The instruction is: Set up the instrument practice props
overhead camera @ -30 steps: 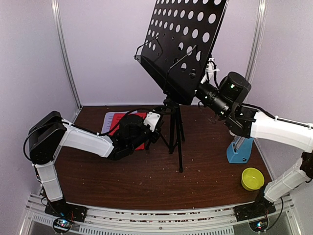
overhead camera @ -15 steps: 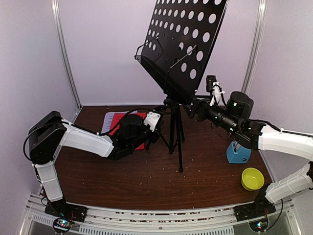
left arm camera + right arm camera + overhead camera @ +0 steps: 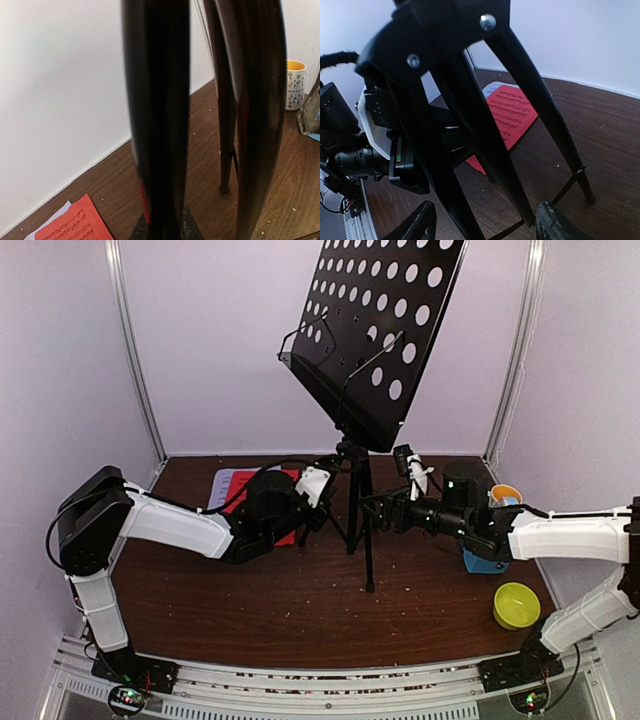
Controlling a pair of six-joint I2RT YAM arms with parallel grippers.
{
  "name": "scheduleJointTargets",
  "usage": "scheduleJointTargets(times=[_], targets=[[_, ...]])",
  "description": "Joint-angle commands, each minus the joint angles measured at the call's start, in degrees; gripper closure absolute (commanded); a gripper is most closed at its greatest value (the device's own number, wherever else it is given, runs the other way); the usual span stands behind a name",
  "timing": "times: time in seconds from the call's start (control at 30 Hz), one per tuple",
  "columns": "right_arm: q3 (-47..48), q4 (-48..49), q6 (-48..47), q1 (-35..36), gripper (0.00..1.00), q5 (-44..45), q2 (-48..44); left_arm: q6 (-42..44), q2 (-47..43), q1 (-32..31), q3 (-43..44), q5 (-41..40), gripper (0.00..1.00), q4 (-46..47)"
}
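Left gripper (image 3: pixel 322 512) apparently clenched on far-left leg of black perforated-metal tripod music stand (image 3: pixel 350 398); right gripper (image 3: pixel 487 225) released, 2 fingers flanking its legs.

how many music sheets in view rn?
2. The red sheet lies flat at the back left of the table, beside the legs of the music stand. The white sheet lies under it, its edge showing on the left. More could be hidden beneath.
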Motion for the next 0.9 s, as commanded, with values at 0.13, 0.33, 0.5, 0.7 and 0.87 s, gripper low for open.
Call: scheduleJointTargets(times=[0.13, 0.33, 0.5, 0.7, 0.87], targets=[[2.88, 0.36, 1.73, 1.14, 0.45, 1.65, 3.76, 2.84, 0.38, -1.24, -0.09, 3.25, 1.0, -9.11], [2.1, -2.62, 2.88, 1.18, 0.74, 4.45, 1.87, 3.29, -0.42, -1.24, -0.78, 2.25, 1.0, -9.62], [2.89, -7.07, 1.33, 1.14, 0.93, 5.85, -0.78, 3.57, -1.5, -1.15, -2.22, 1.68, 1.0, -9.71], [6.8, -16.94, -1.46, 0.94, 1.0, 6.05, -2.97, 3.67, -3.49, -1.11, -4.91, 0.95, 1.0, -9.45], [5.81, -22.42, -3.04, 0.55, 1.0, 5.83, -5.57, 3.69, -5.35, -1.08, -7.73, 0.62, 1.0, -9.34]])
